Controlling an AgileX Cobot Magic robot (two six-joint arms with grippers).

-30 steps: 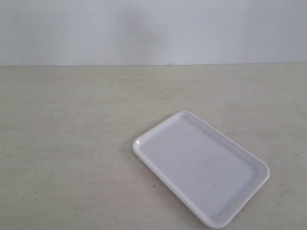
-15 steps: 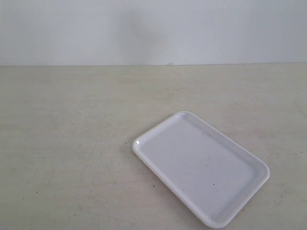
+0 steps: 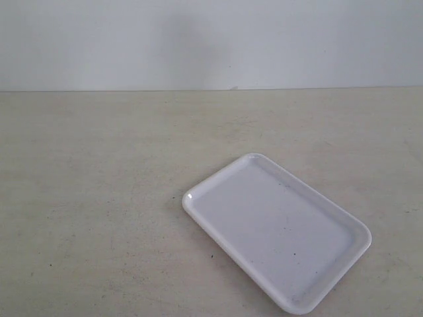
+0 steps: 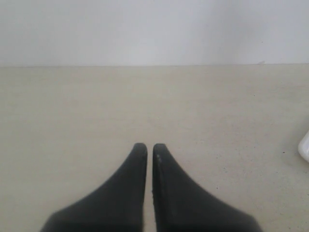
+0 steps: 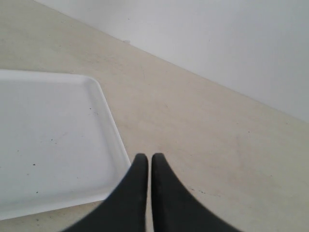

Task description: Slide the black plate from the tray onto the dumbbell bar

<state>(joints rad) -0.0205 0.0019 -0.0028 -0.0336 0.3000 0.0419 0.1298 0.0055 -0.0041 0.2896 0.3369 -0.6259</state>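
The tray (image 3: 277,228) lies flat toward the near right corner of the counter (image 3: 99,198), turned at a slant to the counter's edges, its glossy white floor showing only a few dark specks. The right gripper (image 5: 146,157) is pressed together, its tips appearing just beside one rounded corner of the tray (image 5: 48,145). The left gripper (image 4: 146,147) is likewise pressed together, over bare counter, well apart from the tray, of which only a sliver (image 4: 304,146) shows. The counter is pale beige, faintly mottled. Along its far edge stands a plain white wall (image 3: 211,39).
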